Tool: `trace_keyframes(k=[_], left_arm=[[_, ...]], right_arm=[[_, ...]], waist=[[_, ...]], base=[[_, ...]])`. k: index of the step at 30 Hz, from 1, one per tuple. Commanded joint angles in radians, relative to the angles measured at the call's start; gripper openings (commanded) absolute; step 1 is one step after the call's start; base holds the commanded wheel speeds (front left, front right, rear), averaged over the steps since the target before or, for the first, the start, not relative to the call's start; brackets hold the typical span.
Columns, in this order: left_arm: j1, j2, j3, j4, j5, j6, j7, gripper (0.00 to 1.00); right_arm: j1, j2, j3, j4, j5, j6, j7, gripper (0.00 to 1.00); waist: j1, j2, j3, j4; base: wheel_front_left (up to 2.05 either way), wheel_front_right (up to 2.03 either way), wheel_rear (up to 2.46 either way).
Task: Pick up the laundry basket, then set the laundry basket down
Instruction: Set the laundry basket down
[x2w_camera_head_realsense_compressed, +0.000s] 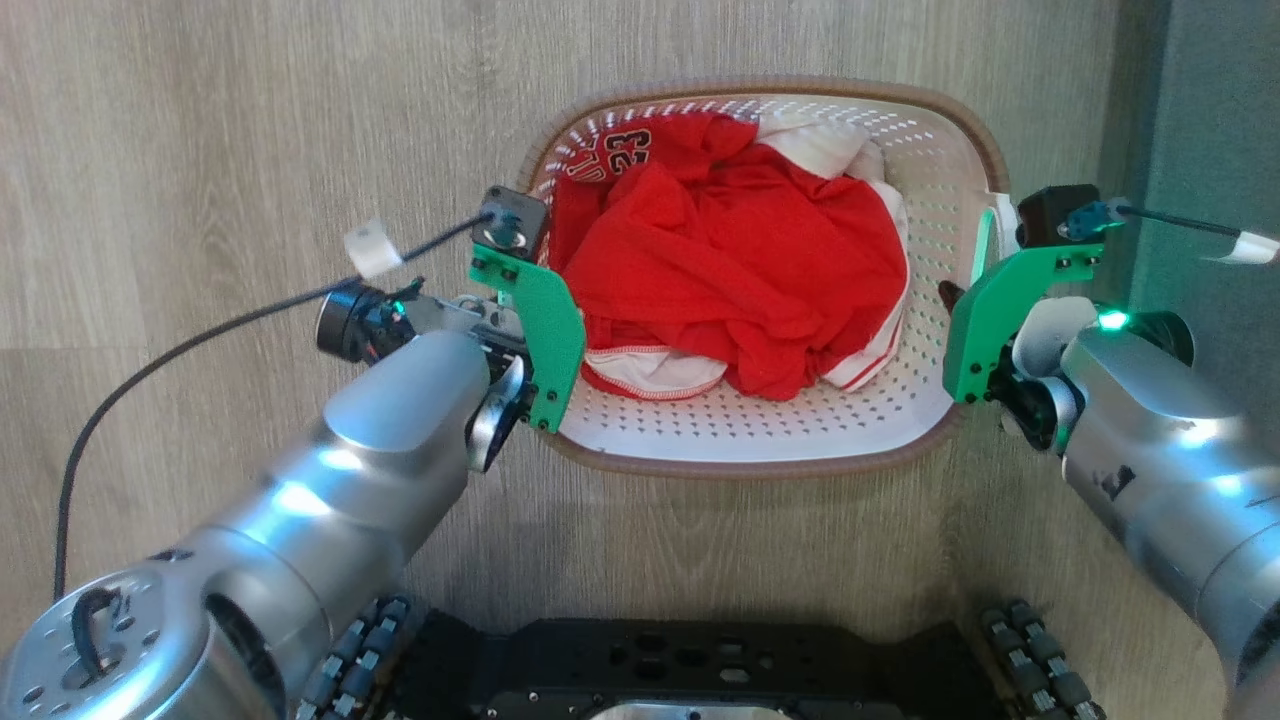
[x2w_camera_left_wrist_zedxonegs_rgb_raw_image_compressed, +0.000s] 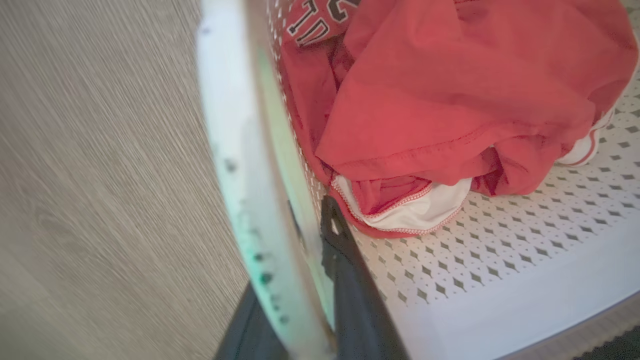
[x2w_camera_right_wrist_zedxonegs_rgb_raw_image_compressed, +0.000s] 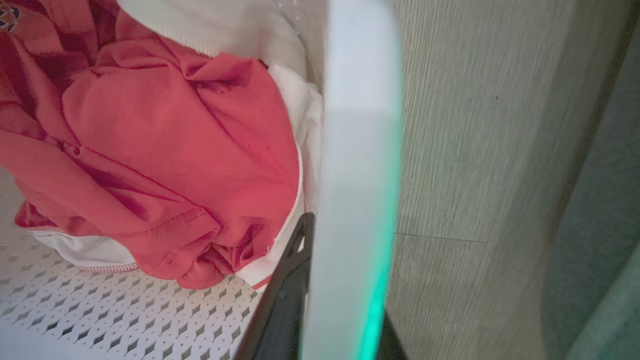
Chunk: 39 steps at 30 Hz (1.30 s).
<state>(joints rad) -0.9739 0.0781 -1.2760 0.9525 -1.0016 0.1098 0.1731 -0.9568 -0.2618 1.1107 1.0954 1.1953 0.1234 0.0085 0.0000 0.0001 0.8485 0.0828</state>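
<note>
The laundry basket (x2w_camera_head_realsense_compressed: 930, 170) is in front of me over the wooden floor (x2w_camera_head_realsense_compressed: 200, 150), between my two arms, with red and white clothes (x2w_camera_head_realsense_compressed: 730, 270) inside. My left gripper (x2w_camera_left_wrist_zedxonegs_rgb_raw_image_compressed: 307, 250) grasps its white left handle (x2w_camera_left_wrist_zedxonegs_rgb_raw_image_compressed: 235, 150), one dark finger inside the wall and one outside. My right gripper (x2w_camera_right_wrist_zedxonegs_rgb_raw_image_compressed: 340, 280) grasps the right handle (x2w_camera_right_wrist_zedxonegs_rgb_raw_image_compressed: 360, 150) in the same way. I cannot tell whether the basket touches the floor.
</note>
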Motion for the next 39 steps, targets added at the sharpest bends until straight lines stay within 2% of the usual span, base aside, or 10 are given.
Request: trace_keyframes(k=[1, 2, 4, 7, 18, 21, 23, 28, 31, 39], left_arm=[[-0.005, -0.028, -0.004, -0.047, 0.048, 0.004, -0.021, 0.45], [-0.004, -0.028, -0.004, -0.046, 0.057, 0.018, -0.033, 1.00], [-0.001, -0.028, -0.004, -0.046, 0.055, 0.041, -0.041, 1.00], [0.002, -0.028, -0.004, -0.047, 0.059, 0.051, -0.036, 1.00], [0.013, -0.028, -0.004, -0.020, 0.085, 0.057, -0.019, 1.00], [0.025, -0.028, -0.004, -0.011, 0.085, 0.051, -0.004, 1.00], [0.043, -0.028, -0.004, -0.005, 0.099, 0.033, 0.030, 1.00], [0.073, -0.028, -0.004, 0.026, 0.135, 0.041, 0.053, 1.00], [0.085, -0.028, -0.004, 0.039, 0.138, 0.052, 0.037, 1.00], [0.126, -0.028, -0.004, 0.073, 0.122, 0.048, -0.010, 1.00]], right_arm=[[0.025, 0.025, 0.006, -0.017, 0.013, 0.007, -0.011, 0.00], [0.023, 0.027, 0.004, -0.012, 0.015, 0.007, -0.014, 1.00], [0.021, 0.032, 0.001, 0.005, 0.017, 0.007, -0.022, 1.00], [0.020, 0.039, 0.008, 0.021, 0.013, 0.007, -0.024, 1.00], [0.020, 0.062, 0.024, 0.058, 0.011, 0.007, -0.026, 1.00], [0.018, 0.075, 0.046, 0.097, -0.015, 0.007, -0.034, 1.00], [0.023, 0.088, 0.047, 0.120, -0.017, 0.007, -0.045, 1.00], [0.033, 0.125, 0.064, 0.166, -0.040, 0.007, -0.041, 1.00], [0.044, 0.144, 0.067, 0.175, -0.040, 0.007, -0.029, 1.00], [0.094, 0.163, 0.073, 0.193, -0.051, 0.007, 0.029, 1.00]], waist=[[0.0000, -0.0001, 0.001, 0.001], [0.0000, -0.0001, 0.002, 0.001], [0.0000, -0.0001, 0.002, 0.002], [0.0000, -0.0001, 0.002, 0.002], [0.0000, -0.0001, -0.035, -0.009], [0.0000, -0.0001, -0.063, -0.016], [0.0000, -0.0001, -0.094, -0.019], [0.0000, -0.0001, -0.162, -0.030], [0.0000, -0.0001, -0.199, -0.034], [0.0000, -0.0001, -0.314, -0.042]], base=[[0.00, 0.00, 0.00], [0.00, 0.00, 0.00], [0.00, 0.00, 0.00], [0.00, 0.00, 0.00], [0.00, 0.00, 0.00], [0.00, 0.00, 0.00], [0.00, 0.00, 0.00], [0.00, 0.00, 0.00], [0.00, 0.00, 0.00], [0.00, 0.00, 0.00]])
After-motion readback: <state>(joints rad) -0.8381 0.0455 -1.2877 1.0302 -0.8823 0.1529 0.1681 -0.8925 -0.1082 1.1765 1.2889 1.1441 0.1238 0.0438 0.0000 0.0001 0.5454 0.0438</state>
